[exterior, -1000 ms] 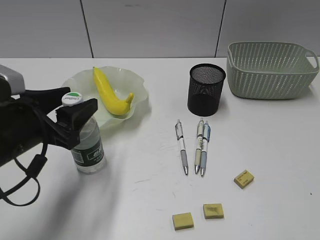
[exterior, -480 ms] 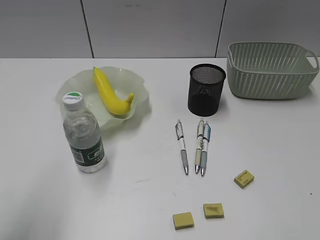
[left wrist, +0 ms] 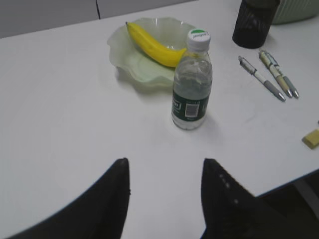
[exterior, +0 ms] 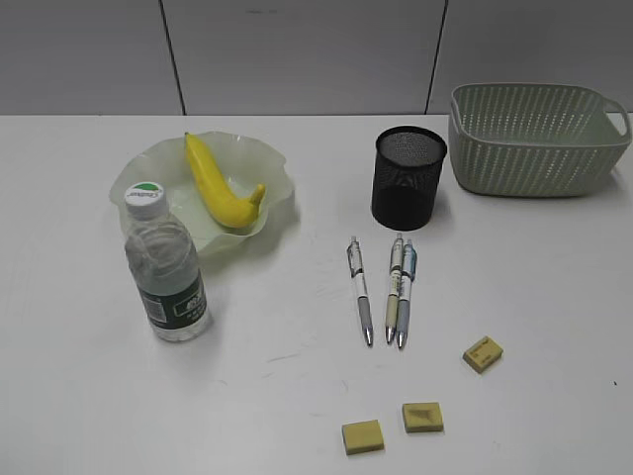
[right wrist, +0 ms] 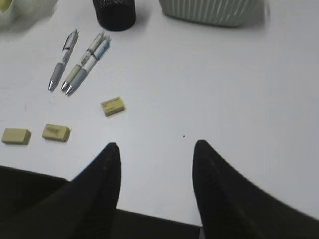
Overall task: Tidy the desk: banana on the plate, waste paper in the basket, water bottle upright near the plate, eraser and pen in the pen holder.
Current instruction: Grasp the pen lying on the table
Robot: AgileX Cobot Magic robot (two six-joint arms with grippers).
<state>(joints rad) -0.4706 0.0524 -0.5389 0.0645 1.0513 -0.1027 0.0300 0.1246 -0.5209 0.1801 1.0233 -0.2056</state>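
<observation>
The banana [exterior: 220,183] lies on the pale-green plate [exterior: 267,158]; both also show in the left wrist view, banana [left wrist: 152,44], plate [left wrist: 119,50]. The water bottle [exterior: 165,269] stands upright just in front of the plate, also in the left wrist view [left wrist: 192,84]. Three pens [exterior: 384,289] lie in front of the black mesh pen holder [exterior: 406,176]. Three yellow erasers [exterior: 421,417] lie near the front. The basket [exterior: 534,139] stands at the back right. No waste paper shows. My left gripper [left wrist: 166,167] and right gripper [right wrist: 155,149] are open and empty, out of the exterior view.
The white desk [exterior: 534,287] ends at a grey wall behind. In the right wrist view the pens [right wrist: 79,62], erasers [right wrist: 112,106], pen holder [right wrist: 114,14] and basket [right wrist: 214,12] lie ahead of the gripper; the desk's front edge runs under the jaws.
The left arm, which was at the bottle one second ago, has let go and drawn back out of the exterior view. The bottle stays upright in place.
</observation>
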